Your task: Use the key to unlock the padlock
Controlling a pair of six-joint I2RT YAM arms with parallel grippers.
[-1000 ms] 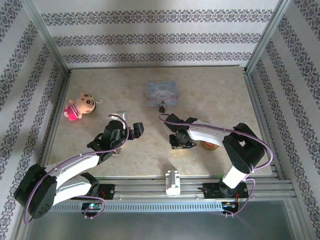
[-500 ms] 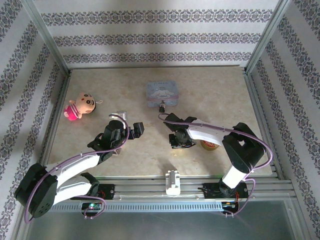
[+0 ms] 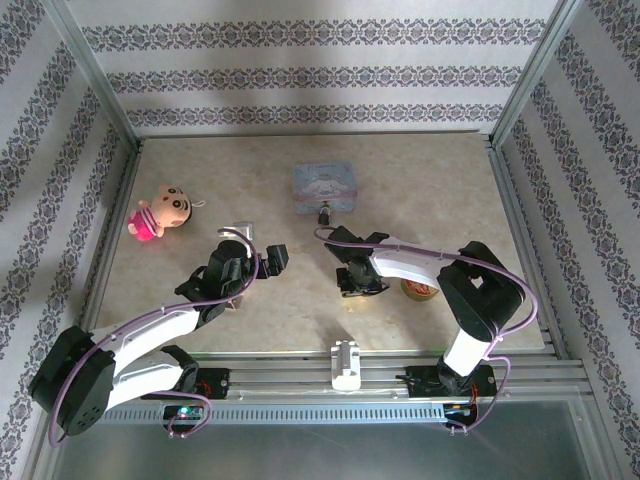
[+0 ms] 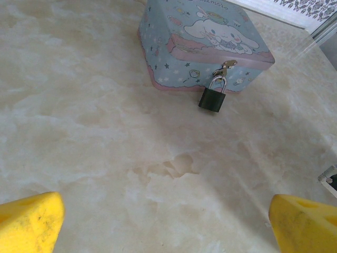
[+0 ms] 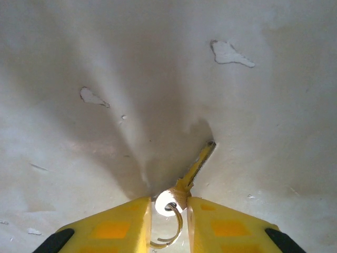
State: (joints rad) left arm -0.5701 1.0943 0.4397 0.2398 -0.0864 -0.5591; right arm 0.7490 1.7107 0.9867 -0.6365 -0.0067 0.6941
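Note:
The padlock (image 4: 212, 98), small and dark with a silver shackle, hangs from the hasp of the pale-blue cartoon tin (image 4: 200, 42); from above it lies at the tin's front edge (image 3: 324, 214). My left gripper (image 4: 168, 224) is open, its yellow fingertips (image 4: 31, 221) wide apart over bare table, well short of the padlock. My right gripper (image 5: 169, 208) is part open around the round head of the key (image 5: 196, 166). The key's blade slants up and to the right with its tip on the table. A small ring hangs from the key's head between the fingers. From above, the right gripper (image 3: 358, 283) sits low at mid-table.
A cartoon doll (image 3: 160, 212) lies at the left. A tape roll (image 3: 417, 290) sits just right of the right gripper. A white block (image 3: 345, 365) rests on the front rail. Metal frame posts and patterned walls enclose the table (image 3: 440, 190).
The right arm has shifted very slightly over the same spot on the table. The left arm has not moved.

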